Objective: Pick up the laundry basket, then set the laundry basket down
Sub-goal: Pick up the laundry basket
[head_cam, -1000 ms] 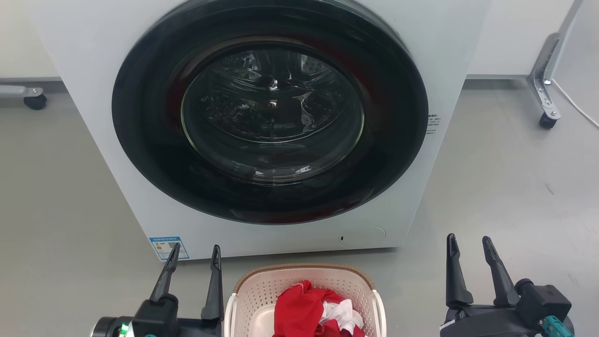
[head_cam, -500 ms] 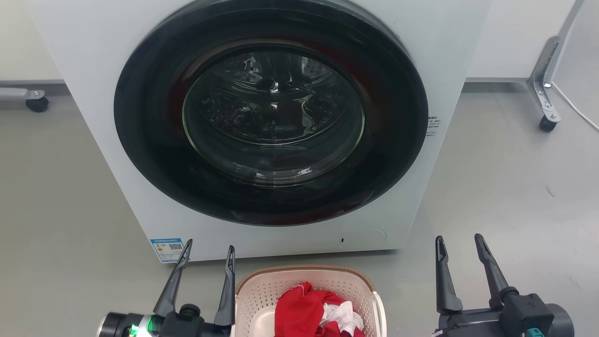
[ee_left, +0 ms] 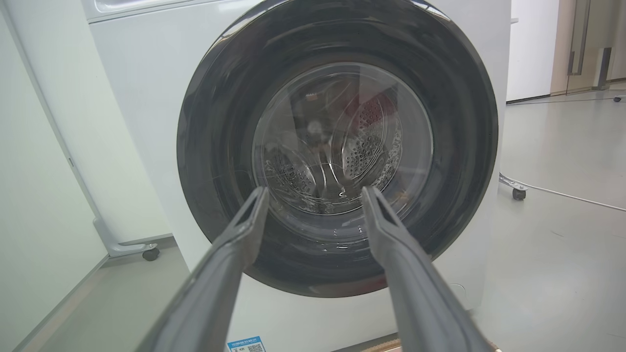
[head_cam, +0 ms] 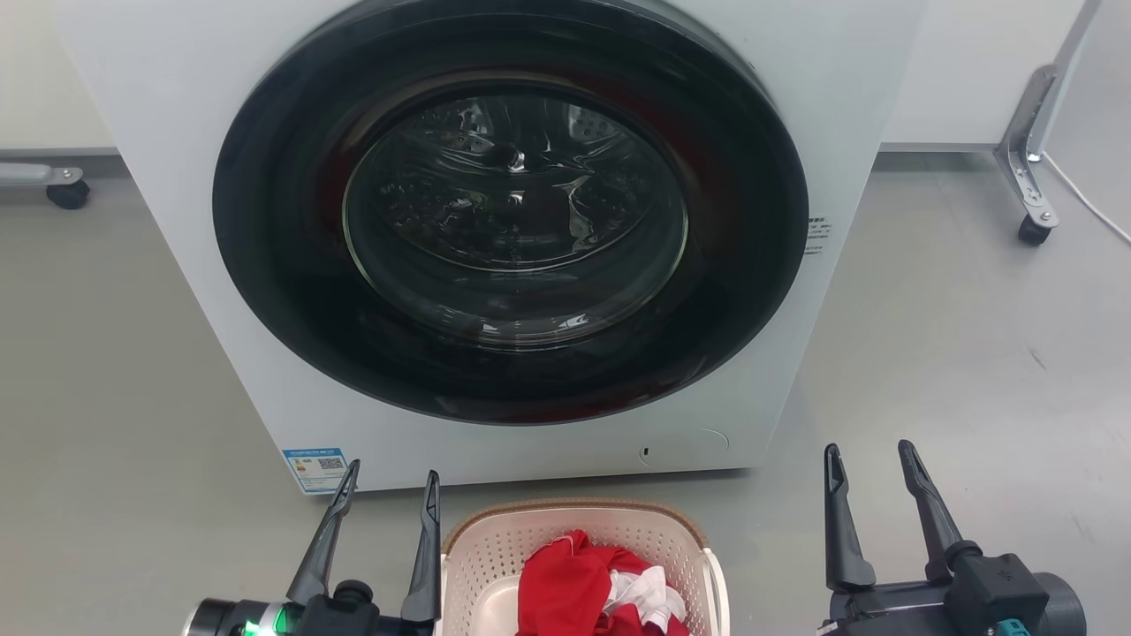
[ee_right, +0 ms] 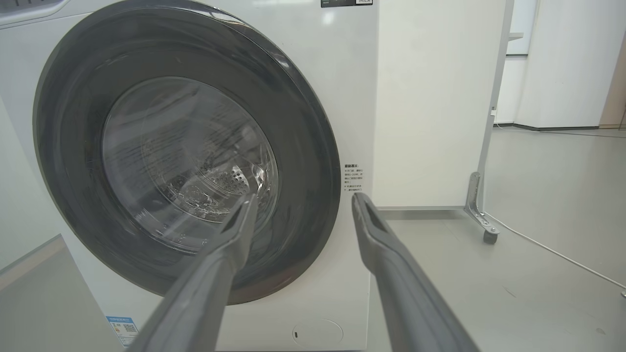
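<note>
Head view first: where does the laundry basket (head_cam: 495, 552) sit?

– At the bottom edge, on the grey floor (head_cam: 954, 353) just in front of the white washer (head_cam: 159, 132). Its brown woven-look rim faces the machine, and the lower part is cut off by the frame. A red garment (head_cam: 565, 583) lies in it with a white cloth (head_cam: 649, 592) tucked against its right side.

– And the grippers?

– The left gripper (head_cam: 393, 470) stands just beside the basket's left wall, fingers pointing up at the washer. The two fingers are parted with nothing between them. Whether the nearer finger touches the rim cannot be told. The right gripper (head_cam: 868, 447) is well apart from the basket's right side, over bare floor. It is parted about as wide and is also empty.

– Left wrist view?

– Two grey fingers (ee_left: 234, 254) rise from the bottom and spread apart, holding nothing. Between them shows the washer's round door (ee_left: 210, 146), a dark ring around clear glass with the perforated drum behind it. The door is shut. A blue label (ee_left: 247, 345) sits low on the front panel.

– Right wrist view?

– It is much the same. This gripper's fingers (ee_right: 391, 274) are spread with a clear gap and grasp nothing. The door lies to the left of them. To the right is a white panel on a metal foot with a caster (ee_right: 481, 215), and a pale cable (ee_right: 552, 252) runs across the floor.
</note>
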{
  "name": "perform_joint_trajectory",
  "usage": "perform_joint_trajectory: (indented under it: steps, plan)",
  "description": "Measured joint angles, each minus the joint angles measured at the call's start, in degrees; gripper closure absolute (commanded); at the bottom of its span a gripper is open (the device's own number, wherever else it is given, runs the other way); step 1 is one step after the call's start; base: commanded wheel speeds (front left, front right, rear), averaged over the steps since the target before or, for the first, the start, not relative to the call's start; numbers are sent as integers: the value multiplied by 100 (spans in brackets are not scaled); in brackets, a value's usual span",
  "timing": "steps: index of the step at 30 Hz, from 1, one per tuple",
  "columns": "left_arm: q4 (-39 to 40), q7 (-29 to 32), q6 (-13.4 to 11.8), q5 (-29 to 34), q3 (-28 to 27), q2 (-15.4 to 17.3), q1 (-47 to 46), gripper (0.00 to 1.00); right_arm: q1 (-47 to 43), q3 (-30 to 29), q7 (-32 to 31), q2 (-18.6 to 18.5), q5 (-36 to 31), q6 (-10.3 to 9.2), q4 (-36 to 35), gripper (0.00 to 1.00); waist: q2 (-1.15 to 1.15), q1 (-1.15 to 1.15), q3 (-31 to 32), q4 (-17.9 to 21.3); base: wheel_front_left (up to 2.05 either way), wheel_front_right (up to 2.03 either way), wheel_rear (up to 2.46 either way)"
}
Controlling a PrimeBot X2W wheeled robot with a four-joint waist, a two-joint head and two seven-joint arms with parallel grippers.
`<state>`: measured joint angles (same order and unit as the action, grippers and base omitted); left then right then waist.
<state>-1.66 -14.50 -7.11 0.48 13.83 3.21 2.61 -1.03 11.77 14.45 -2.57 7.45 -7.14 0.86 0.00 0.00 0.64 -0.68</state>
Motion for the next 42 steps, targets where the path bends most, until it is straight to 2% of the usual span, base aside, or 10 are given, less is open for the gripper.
perform_joint_trajectory:
  steps: [25, 33, 42]
  plan:
    - [47, 0, 0, -43, -29, -4, 15, 0, -89, -21, 1, 1, 8, 0, -60, 0, 0, 0, -115, 6, 0, 0, 0]
    - [108, 0, 0, -94, -31, -7, -23, 0, -24, -51, 1, 1, 20, 1, -116, 0, 0, 1, -464, 7, 0, 0, 0]
    - [8, 0, -1, -292, 14, -13, -626, 0, 655, -68, 9, 0, 115, 85, -21, 0, 1, 2, -1109, 31, 0, 0, 0]
